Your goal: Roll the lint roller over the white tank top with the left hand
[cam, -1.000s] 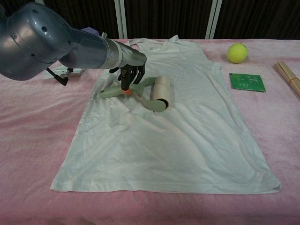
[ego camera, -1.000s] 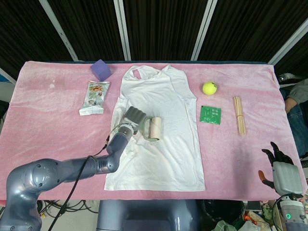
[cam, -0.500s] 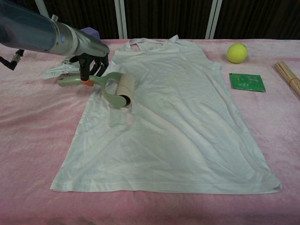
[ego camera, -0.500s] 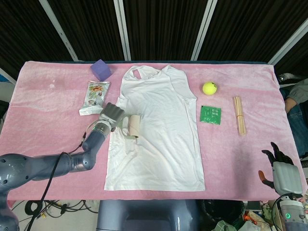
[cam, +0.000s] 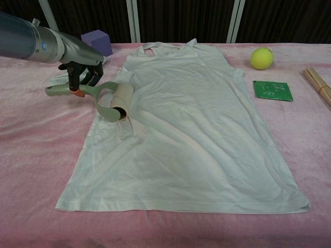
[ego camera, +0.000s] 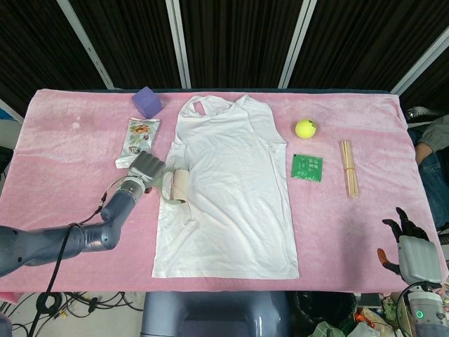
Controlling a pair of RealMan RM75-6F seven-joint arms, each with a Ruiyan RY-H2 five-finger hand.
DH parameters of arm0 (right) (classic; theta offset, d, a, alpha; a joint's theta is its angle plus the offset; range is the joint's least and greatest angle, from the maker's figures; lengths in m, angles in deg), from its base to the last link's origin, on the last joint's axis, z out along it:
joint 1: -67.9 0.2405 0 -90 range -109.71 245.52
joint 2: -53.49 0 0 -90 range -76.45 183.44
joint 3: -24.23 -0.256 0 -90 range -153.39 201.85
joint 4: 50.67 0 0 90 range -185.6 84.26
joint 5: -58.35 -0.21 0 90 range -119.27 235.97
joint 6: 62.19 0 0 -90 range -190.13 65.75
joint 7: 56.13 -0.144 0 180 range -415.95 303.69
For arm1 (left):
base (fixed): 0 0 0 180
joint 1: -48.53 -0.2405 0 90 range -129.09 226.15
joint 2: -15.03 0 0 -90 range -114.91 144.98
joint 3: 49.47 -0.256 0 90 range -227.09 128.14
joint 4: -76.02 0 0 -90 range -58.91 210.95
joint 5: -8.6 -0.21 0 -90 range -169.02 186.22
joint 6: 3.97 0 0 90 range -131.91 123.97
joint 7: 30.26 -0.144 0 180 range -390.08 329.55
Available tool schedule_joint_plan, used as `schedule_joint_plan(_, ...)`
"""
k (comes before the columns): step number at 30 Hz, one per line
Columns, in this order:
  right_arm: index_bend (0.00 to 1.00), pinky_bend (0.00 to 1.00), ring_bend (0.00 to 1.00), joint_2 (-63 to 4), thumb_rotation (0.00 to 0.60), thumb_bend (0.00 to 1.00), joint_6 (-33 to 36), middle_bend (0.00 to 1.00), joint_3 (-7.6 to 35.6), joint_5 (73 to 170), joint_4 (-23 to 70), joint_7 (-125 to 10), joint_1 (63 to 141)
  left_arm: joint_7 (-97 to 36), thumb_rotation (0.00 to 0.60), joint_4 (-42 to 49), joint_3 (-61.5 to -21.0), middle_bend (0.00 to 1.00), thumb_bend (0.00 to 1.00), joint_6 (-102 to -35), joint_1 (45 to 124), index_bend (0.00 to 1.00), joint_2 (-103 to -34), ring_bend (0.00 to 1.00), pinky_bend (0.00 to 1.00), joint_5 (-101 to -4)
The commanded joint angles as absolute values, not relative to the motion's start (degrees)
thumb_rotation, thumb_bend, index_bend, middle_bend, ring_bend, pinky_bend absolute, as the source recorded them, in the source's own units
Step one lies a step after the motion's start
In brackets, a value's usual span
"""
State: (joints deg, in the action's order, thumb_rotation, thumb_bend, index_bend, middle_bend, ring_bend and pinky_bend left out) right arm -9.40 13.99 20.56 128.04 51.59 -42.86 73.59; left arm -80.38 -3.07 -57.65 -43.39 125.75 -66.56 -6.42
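One pale lint roller (cam: 115, 100), seemingly wrinkling tank top (cam: 186, 129)

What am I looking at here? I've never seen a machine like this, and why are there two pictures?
It is a two-armed robot with human-like hands, photographed by its own head and chest cameras. A pink cloth covers the table. On it lie a white tank top, a purple block, a snack packet, a tennis ball, a green packet and wooden sticks. The left hand has its fingers around the handle of a lint roller, at the top's edge. The right hand holds nothing.
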Motion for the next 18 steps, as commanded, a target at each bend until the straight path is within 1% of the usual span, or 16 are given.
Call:
schedule_joint_plan(1,0.27,0.2,0.16,-9.4,0.6,0.28,14.0,0.03,20.6,128.0,51.6,-42.9,73.6,-79.9,0.6,-2.6,-57.0,0.72,0.58,-43.9,125.9,0.75,-67.3,0.55,0.72,-7.3)
schedule_joint_plan(13,0.28,0.2,0.16,-9.3,0.6,0.28,13.8,0.03,20.6,127.8,51.8,-42.9,73.6,-80.6,0.6,-2.0,-54.2,0.72,0.58,-45.0,128.9,0.75,-70.7,0.55,0.72,-6.9)
schedule_joint_plan(18,0.29,0.2,0.16,-9.1,0.6,0.28,13.6,0.03,20.6,127.7,51.9,-43.0,73.7,-81.9,0.6,-1.1,-53.3,0.72,0.58,-45.2,130.8,0.75,-73.0,0.55,0.72,-4.9)
